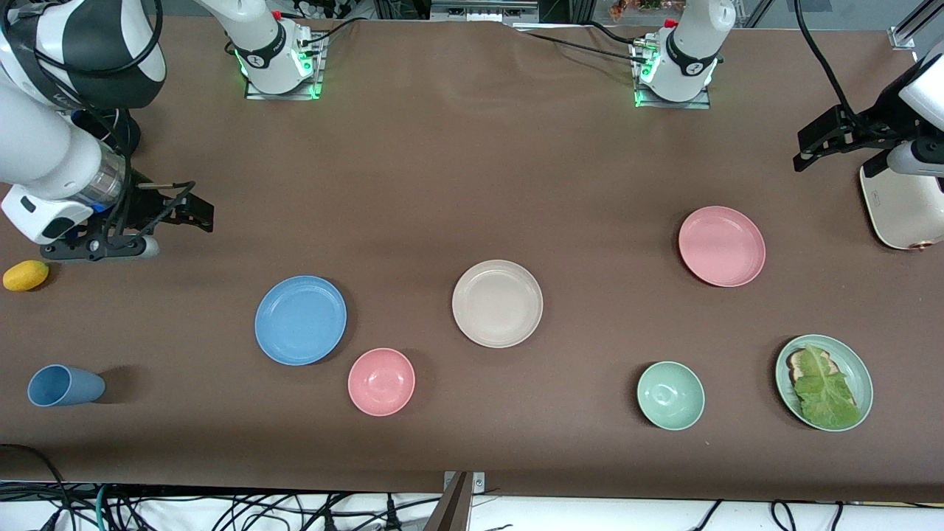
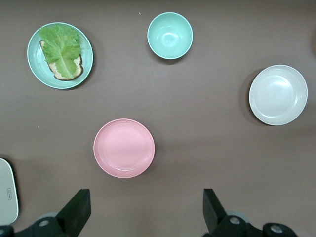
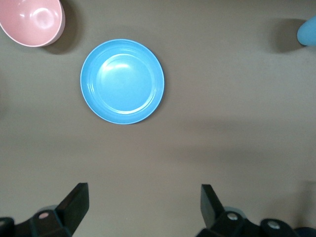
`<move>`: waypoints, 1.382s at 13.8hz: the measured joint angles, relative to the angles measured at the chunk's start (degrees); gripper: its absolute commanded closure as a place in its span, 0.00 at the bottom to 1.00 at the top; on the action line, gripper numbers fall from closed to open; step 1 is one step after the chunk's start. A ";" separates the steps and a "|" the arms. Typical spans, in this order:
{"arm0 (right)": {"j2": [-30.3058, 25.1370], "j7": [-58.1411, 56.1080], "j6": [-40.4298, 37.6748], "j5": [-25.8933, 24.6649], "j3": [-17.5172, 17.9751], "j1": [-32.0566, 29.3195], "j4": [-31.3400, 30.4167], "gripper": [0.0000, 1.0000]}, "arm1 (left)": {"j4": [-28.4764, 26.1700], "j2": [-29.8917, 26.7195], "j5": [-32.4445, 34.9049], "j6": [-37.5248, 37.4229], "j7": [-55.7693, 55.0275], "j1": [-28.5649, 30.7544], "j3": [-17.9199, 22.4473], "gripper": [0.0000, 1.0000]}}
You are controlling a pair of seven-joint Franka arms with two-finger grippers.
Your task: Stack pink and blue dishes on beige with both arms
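At the upper left of the front view, the right gripper hangs over bare tabletop with its jaws spread wide and nothing between them. Below it, at the left edge, lie a yellow lemon and a tipped blue cup. The blue plate sits left of centre, a pink bowl just beside it lower down. The beige plate lies mid-frame. The pink plate rests at right, with a green bowl and a green plate of lettuce lower. At the upper right, the left gripper hovers wide and empty beside a cream appliance.
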 measured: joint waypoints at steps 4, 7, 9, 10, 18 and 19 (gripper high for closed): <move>0.16 -0.05 0.12 -0.93 0.25 1.31 0.40 0.00 | -0.47 0.18 0.00 -0.49 0.04 -1.67 2.70 0.00; 0.18 -0.07 0.12 -1.23 0.23 1.43 0.40 0.00 | -0.49 0.59 0.00 -0.49 0.04 -1.74 2.81 0.00; 0.22 -0.10 0.11 -1.25 0.20 1.43 0.40 0.00 | -0.49 0.87 0.00 -0.49 0.05 -1.92 2.80 0.00; 0.24 -0.12 0.11 -1.26 0.18 1.43 0.40 0.00 | -0.49 0.99 0.00 -0.49 0.05 -1.99 2.80 0.00; 0.34 -0.13 0.11 -1.32 0.16 1.42 0.40 0.00 | -0.49 1.05 0.00 -0.49 0.08 -2.50 2.71 0.00; 0.37 -0.13 0.04 -1.32 0.16 1.42 0.40 0.00 | -0.49 1.05 0.00 -0.49 0.08 -2.51 2.72 0.00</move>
